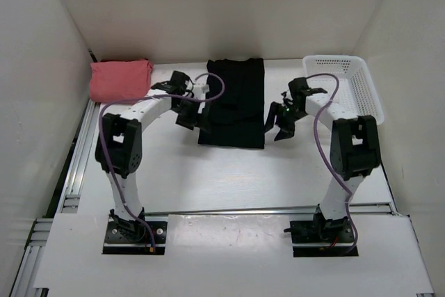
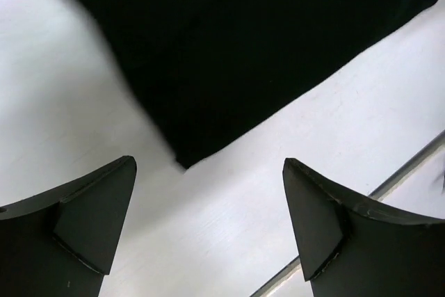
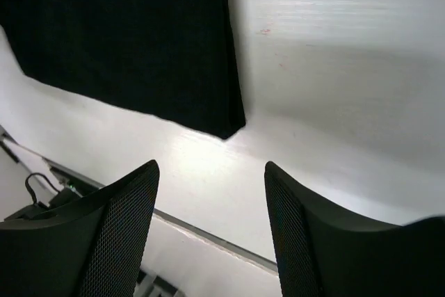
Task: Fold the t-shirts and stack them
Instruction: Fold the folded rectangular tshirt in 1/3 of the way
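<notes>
Jaws on your left gripper stand spread and empty at the 8 o'clock corner of the black shirt; your right gripper likewise, at 4 o'clock. Pink shirt lies at 10 o'clock on the table.

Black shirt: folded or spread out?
Folded. The black t-shirt lies as a compact rectangle with straight edges and square corners, no sleeves sticking out.
</notes>
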You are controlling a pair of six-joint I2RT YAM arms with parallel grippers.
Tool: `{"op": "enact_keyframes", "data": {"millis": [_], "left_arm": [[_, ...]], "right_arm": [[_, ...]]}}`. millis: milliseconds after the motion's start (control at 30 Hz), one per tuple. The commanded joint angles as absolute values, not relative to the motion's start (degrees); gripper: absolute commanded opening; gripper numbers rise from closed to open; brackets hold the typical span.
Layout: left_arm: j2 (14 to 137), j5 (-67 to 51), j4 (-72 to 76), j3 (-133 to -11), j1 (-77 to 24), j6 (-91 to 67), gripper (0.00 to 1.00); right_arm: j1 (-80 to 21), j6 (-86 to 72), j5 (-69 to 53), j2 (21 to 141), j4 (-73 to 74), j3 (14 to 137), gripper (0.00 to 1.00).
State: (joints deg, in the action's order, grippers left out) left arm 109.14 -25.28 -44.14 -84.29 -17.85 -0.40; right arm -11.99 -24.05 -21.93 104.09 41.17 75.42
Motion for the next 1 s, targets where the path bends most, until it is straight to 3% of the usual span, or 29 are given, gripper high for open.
{"op": "enact_keyframes", "data": {"millis": [0, 100, 167, 267, 333, 367, 433, 467, 533, 800, 833, 900, 933, 967], "left_arm": [[114.2, -27.4, -44.1, -84.7, -19.3, 0.0, 0.96], [119.2, -28.7, -44.1, -87.8, -18.6, 0.0, 0.88], [120.7, -28.0, -44.1, -87.8, -18.6, 0.0, 0.74], [121.2, -28.6, -43.4, -86.4, -18.6, 0.0, 0.62], [121.2, -28.6, -42.9, -86.4, -18.6, 0.0, 0.43], [121.2, -29.6, -42.9, -85.9, -18.6, 0.0, 0.34], [119.5, -31.0, -42.9, -84.4, -19.2, 0.0, 0.11], [118.7, -31.7, -42.9, -83.7, -19.2, 0.0, 0.11], [116.1, -31.7, -42.9, -80.8, -20.4, 0.0, 0.11], [95.1, -28.4, -42.9, -59.3, -29.3, 0.0, 0.11], [92.7, -28.4, -42.9, -54.9, -32.1, 0.0, 0.15], [86.8, -28.4, -42.9, -51.4, -34.9, 0.0, 0.36], [85.2, -27.8, -42.9, -50.2, -36.0, 0.0, 0.60], [82.6, -27.1, -42.9, -49.4, -37.7, 0.0, 0.70]], "right_arm": [[-14.0, -25.1, -27.6, 109.8, 35.0, 74.3, 0.67], [-15.4, -25.8, -27.1, 112.8, 32.1, 75.1, 0.67], [-15.4, -26.6, -26.4, 113.6, 31.4, 75.1, 0.67], [-15.4, -27.2, -27.4, 115.0, 31.4, 74.5, 0.67], [-15.4, -27.2, -29.2, 115.8, 30.3, 72.4, 0.51], [-15.4, -27.8, -29.2, 115.8, 30.3, 71.6, 0.34], [-15.4, -28.3, -29.9, 114.4, 28.7, 68.7, 0.15], [-15.4, -28.3, -29.9, 113.0, 28.7, 67.6, 0.04], [-15.4, -28.3, -30.4, 111.5, 28.7, 65.1, 0.00], [-15.4, -21.7, -28.8, 100.8, 34.6, 54.9, 0.00], [-16.0, -21.1, -28.0, 98.3, 35.8, 53.5, 0.00], [-16.5, -20.4, -27.2, 95.7, 38.6, 48.7, 0.00], [-17.4, -20.4, -27.2, 93.5, 39.3, 47.2, 0.00], [-18.0, -20.4, -28.6, 92.4, 39.3, 44.2, 0.05]]}}
